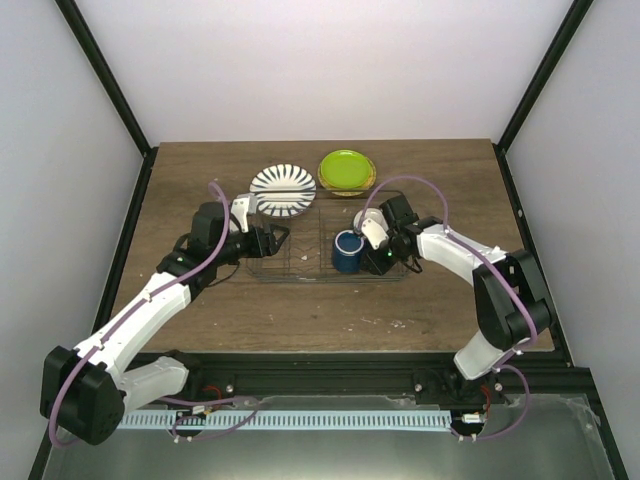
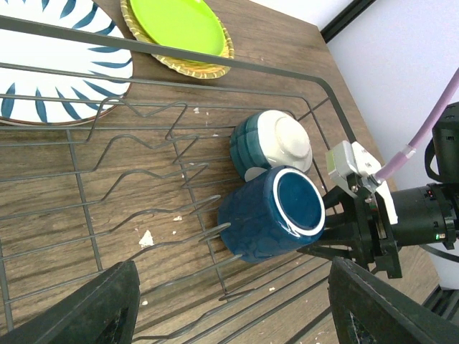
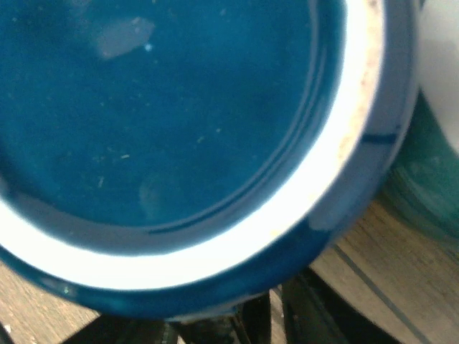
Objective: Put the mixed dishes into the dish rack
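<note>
The dish rack point(image 1: 300, 262) lies mid-table, its wires filling the left wrist view point(image 2: 86, 179). In its right half the dark blue mug point(image 1: 347, 250) stands upside down on the tines, white-ringed base up. That gripper's fingers point(image 2: 337, 249) are spread right at the base, and the right wrist view shows the mug point(image 3: 179, 129) filling the frame. The teal bowl with cream base point(image 2: 271, 141) sits beside the mug. My left gripper point(image 1: 276, 240) hangs open and empty over the rack's left half point(image 2: 229, 315). The striped plate point(image 1: 283, 190) and green plate point(image 1: 347, 170) lie behind the rack.
White crumbs point(image 2: 145, 239) lie on the wood under the rack. The table's back wall and black frame posts point(image 1: 530, 90) enclose the space. The two plates touch the rack's far rim point(image 2: 215, 61).
</note>
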`<state>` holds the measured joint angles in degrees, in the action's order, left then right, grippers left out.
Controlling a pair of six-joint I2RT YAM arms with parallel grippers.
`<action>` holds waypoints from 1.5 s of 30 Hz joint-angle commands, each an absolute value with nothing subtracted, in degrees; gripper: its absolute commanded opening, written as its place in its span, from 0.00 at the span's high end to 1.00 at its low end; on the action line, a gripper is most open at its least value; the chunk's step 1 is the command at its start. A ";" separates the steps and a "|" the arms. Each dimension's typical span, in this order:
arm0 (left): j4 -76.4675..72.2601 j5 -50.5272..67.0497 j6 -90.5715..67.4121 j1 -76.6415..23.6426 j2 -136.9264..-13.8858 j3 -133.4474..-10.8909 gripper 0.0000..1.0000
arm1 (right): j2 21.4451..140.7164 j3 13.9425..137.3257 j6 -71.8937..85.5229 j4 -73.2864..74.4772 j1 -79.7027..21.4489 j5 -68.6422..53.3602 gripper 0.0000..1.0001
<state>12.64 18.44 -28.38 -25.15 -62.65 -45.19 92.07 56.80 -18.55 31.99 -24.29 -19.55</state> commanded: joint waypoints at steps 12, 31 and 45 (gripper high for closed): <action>13.35 18.06 -27.80 -24.83 -62.25 -45.46 0.26 | 86.31 61.11 -17.03 35.37 -25.48 -14.71 0.45; 21.56 16.44 -21.20 -7.97 -83.57 -70.20 0.22 | 72.12 62.26 -9.44 29.23 -25.61 -2.42 0.19; 26.59 14.48 -17.77 -2.42 -113.85 -94.06 0.24 | 64.45 56.29 -2.06 19.80 -25.58 -5.96 0.17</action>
<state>23.90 14.61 -19.27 -2.39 -108.99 -89.23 66.72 56.07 -3.88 23.35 -25.06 -5.78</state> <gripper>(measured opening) 0.764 0.828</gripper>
